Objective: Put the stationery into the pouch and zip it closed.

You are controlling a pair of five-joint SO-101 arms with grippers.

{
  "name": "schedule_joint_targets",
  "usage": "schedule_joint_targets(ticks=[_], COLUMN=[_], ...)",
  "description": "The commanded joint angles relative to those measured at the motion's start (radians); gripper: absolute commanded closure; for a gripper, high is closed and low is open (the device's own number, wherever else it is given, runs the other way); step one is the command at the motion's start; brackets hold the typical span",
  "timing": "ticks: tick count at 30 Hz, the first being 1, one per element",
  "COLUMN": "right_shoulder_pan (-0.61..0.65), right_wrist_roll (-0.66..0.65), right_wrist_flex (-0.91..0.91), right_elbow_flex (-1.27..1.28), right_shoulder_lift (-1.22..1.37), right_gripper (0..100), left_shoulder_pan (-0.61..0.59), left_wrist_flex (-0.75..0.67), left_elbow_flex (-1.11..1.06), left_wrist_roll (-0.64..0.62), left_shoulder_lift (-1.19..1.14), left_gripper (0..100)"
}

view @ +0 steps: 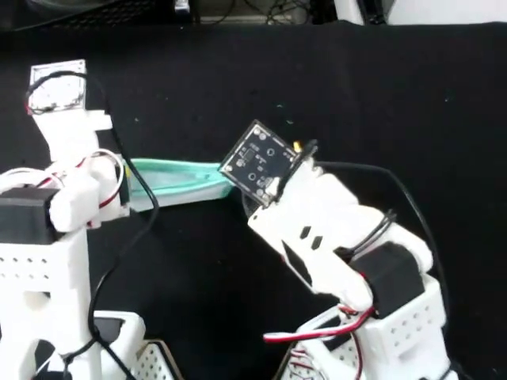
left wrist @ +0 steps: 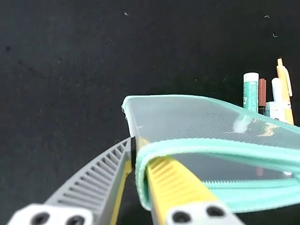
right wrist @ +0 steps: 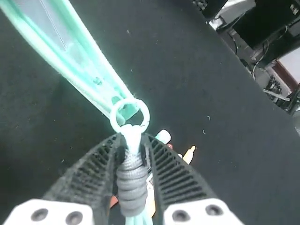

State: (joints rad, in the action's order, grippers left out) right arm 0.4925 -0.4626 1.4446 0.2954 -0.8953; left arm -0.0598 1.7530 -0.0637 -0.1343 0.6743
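While the pouch (view: 178,182) was stretched between the two arms, running from the table's (view: 380,95) centre out toward 9 o'clock in the high view, it was held at both ends. The left gripper (left wrist: 138,152) was closed on the 9 o'clock end, with its yellow finger tucked under the teal edge and its grey finger outside. The right gripper (right wrist: 132,139) was clamped on the zipper pull (right wrist: 131,178) at the 3 o'clock end, just behind the ring (right wrist: 130,115).

The likeliest failure looked like a slip. The pull was a thin cord between ribbed fingers, so a hard tug along the zip could draw it out of the jaws. The same tug could drag the smooth plastic edge off the left gripper's fingers, and the pouch would then go slack. The stationery (left wrist: 262,96) lay close to the pull's end, and once it was inside, a pen tip near the mouth could block the slider.

The right wrist view gave the pinch on the pull, with pen tips (right wrist: 163,136) just beneath it. The high view hid that spot under the right arm's camera board (view: 257,162). The left wrist view gave the hold on the pouch's edge. Both wrist views showed the stationery outside the pouch, but neither settled how far the zip was drawn.
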Motion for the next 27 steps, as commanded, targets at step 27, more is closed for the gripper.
schedule_joint_targets(ticks=[27], right_shoulder_pan=[-0.181], right_wrist_roll=[0.002], right_wrist_flex=[0.083], right_elbow_flex=[-0.124], right_shoulder_lift=[-0.165], right_gripper=[77.3], left_shoulder_pan=[-0.025], left_wrist_flex=[0.005], left_elbow_flex=[-0.035], left_wrist_roll=[-0.006], left_shoulder_lift=[0.002], left_gripper=[97])
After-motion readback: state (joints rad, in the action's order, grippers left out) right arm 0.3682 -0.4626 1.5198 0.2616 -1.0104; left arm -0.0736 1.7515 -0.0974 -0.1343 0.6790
